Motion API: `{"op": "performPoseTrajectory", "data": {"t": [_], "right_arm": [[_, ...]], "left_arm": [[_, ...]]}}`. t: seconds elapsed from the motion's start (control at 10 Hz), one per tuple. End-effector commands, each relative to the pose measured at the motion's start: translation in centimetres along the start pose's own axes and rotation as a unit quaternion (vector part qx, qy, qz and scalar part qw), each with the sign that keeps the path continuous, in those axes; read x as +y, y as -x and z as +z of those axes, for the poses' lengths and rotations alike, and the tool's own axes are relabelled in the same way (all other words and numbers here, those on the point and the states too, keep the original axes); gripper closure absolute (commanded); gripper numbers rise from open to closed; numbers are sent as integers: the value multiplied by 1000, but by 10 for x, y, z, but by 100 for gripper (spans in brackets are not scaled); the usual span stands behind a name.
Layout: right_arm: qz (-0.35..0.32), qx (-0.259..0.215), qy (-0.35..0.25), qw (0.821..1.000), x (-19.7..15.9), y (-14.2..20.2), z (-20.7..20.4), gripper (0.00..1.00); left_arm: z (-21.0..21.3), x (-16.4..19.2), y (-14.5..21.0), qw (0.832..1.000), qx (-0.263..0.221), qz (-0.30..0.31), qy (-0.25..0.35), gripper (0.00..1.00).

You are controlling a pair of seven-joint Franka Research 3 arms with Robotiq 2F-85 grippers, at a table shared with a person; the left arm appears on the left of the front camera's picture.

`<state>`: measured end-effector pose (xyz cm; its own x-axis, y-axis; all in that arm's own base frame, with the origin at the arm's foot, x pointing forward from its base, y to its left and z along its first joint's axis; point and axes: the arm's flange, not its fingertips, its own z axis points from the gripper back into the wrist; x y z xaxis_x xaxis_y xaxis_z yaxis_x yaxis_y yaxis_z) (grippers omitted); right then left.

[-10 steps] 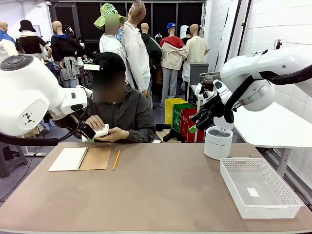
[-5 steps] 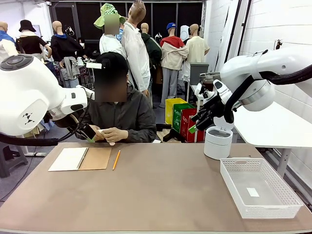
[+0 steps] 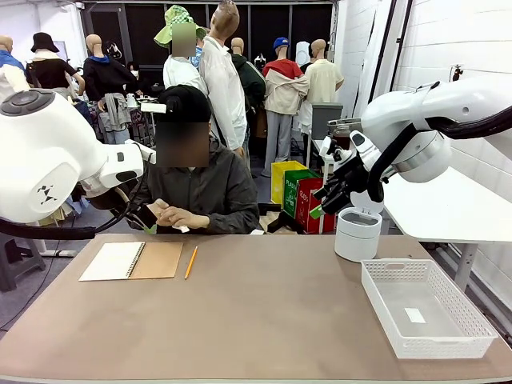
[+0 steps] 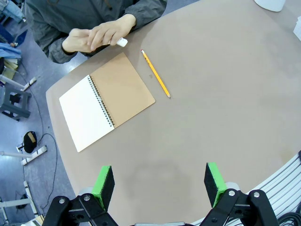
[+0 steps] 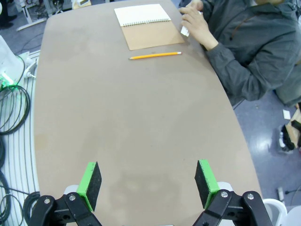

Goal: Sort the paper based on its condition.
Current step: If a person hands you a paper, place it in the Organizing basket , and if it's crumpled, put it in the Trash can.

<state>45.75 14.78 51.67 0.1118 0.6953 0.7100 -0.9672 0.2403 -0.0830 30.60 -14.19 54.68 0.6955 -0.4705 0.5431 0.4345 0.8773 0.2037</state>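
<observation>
The person at the far side squeezes a piece of white paper (image 3: pixel 181 229) between both hands (image 3: pixel 170 217), above the table's far edge. Most of the paper is hidden inside the hands, leaving a small white corner (image 4: pixel 122 42) that also shows in the right wrist view (image 5: pixel 185 31). My left gripper (image 4: pixel 158 186) hangs open high over the table's left part, with nothing between its green pads (image 4: pixel 103 184). In the front view the left gripper (image 3: pixel 146 220) sits just left of the person's hands. My right gripper (image 5: pixel 147 183) is open and empty, held high at the right (image 3: pixel 326 200).
An open spiral notebook (image 3: pixel 132 260) with a tan cover and a yellow pencil (image 3: pixel 190 262) lie at the table's far left. A white round bin (image 3: pixel 357 234) stands at the far right. A white mesh basket (image 3: pixel 472 320) sits at the near right.
The person's hands have closed around the paper, which showed as a larger white piece a second ago. Both arms have stayed still.
</observation>
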Motion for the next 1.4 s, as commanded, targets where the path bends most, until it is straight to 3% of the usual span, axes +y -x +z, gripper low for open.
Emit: {"op": "performPoseTrajectory", "data": {"t": [0.0, 1.3], "right_arm": [[-3, -4, -2, 1000, 0, -1, 0, 0], [-3, -4, -2, 1000, 0, -1, 0, 0]], "left_arm": [[0, 1, 0, 1000, 1, -6, 0, 0], [0, 1, 0, 1000, 1, -6, 0, 0]]}}
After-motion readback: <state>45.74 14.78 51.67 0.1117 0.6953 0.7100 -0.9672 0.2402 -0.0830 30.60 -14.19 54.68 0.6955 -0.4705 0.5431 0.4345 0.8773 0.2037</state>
